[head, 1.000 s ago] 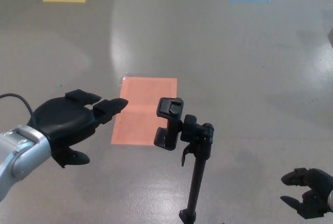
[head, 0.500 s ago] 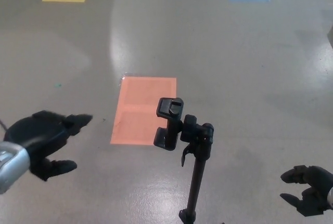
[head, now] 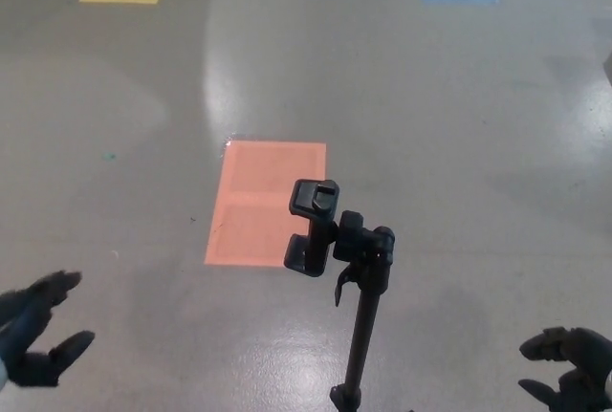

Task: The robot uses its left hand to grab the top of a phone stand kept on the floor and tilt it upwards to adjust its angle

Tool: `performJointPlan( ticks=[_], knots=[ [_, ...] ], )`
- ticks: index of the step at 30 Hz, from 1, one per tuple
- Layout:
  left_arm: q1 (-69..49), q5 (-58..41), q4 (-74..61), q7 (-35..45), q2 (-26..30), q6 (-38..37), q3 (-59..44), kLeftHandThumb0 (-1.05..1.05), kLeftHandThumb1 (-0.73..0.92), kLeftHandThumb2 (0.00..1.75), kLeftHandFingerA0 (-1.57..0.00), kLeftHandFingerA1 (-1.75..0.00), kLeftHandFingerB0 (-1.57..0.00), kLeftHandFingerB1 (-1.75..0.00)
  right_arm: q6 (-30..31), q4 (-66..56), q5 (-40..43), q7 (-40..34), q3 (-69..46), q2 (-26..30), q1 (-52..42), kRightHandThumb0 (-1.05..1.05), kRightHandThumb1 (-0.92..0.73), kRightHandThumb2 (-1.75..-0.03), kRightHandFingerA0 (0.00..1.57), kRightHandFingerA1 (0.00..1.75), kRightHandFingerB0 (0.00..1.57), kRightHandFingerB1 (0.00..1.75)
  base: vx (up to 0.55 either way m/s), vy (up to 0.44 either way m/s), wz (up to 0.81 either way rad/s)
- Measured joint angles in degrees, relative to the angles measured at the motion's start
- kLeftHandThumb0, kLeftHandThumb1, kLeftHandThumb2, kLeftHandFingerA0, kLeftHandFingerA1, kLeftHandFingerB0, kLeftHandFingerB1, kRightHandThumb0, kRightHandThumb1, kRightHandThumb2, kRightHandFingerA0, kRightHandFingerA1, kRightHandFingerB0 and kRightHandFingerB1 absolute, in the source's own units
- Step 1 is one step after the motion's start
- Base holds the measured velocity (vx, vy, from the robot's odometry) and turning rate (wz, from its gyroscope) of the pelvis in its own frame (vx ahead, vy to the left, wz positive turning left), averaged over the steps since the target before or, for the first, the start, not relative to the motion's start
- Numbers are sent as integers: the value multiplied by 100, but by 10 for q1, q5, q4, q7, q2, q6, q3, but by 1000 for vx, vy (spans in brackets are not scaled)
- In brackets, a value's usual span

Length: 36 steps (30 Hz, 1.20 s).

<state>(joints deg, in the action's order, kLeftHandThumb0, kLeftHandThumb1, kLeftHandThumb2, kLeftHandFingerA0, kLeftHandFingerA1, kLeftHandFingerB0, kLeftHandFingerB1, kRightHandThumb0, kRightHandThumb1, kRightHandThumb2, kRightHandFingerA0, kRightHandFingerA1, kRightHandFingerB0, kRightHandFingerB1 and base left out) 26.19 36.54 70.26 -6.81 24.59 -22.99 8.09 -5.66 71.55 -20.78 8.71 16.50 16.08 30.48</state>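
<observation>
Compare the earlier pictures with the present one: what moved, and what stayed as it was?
The left hand drew back from near the phone stand toward the lower left corner, open, holding nothing. The stand, the orange floor patch and the right hand kept their places.

The left robot hand [head: 36,334] is hanging at the lower left corner, fingers spread apart and holding nothing (its wrist is cut off by the edge). The right robot hand [head: 572,369] is sitting at the lower right corner, fingers loosely curled, empty.
</observation>
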Motion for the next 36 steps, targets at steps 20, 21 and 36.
performJointPlan(
  ticks=[20, 21, 36],
  knots=[
    [-143, -140, 50, 26, -26, 4, -136, -78, 73, 105, -12, -44, -3, -26, -22, -5, 5, -18, -8, -4, -113, -62, -77, -63, 17, 32, 23, 29, 0, 0, 0],
    [-148, -145, 50, 32, -26, 5, -136, -78, 73, 105, -12, -44, -3, -26, -24, -5, 5, -18, -9, -4, -119, -62, -77, -63, 17, 32, 23, 29, 0, 0, 0],
    [-237, -170, 53, 91, -30, 11, -110, -66, 88, 69, -21, -32, -7, -19, -25, 2, 7, -24, -14, -5, -200, -58, -79, -64, 17, 32, 22, 29, 0, 0, 0]
  ],
)
